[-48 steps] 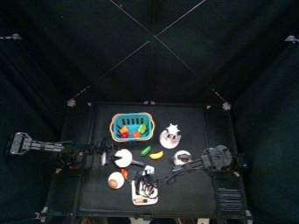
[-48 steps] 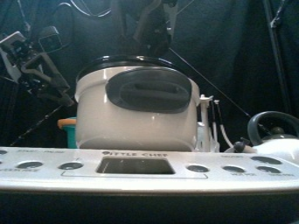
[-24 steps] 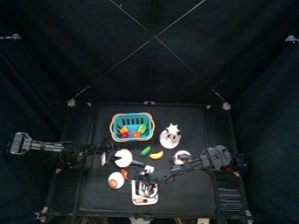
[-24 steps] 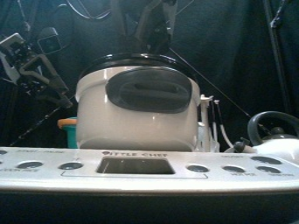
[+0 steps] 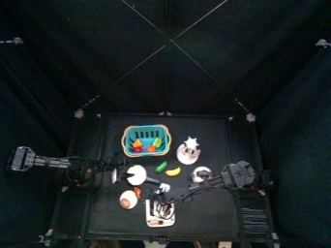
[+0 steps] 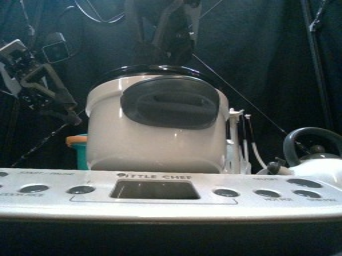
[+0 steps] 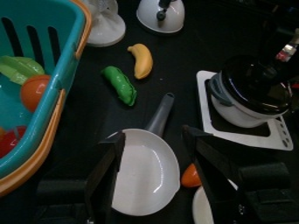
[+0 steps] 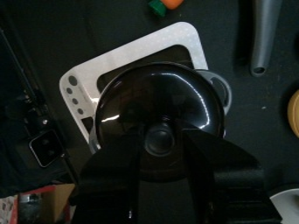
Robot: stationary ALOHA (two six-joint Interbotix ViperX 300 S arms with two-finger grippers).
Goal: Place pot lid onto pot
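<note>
The white pot point(image 6: 154, 125) is sitting on the toy stove point(image 8: 87, 79), its glossy black lid point(image 8: 158, 109) already resting on top. The right gripper point(image 8: 158, 149), jaws part-open, is straddling the lid's small knob point(image 8: 158, 138), the likely handhold: rigid, light, probably slippery.

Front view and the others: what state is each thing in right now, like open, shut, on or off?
Black glass pot lid: on the pot, right gripper jaws spread around its knob.
White pot: upright on the toy stove, covered.
Teal basket: upright, holding toy food.
White frying pan: upright, empty, on the table below the open left gripper jaws.
Yellow banana: lying on the table.
</note>
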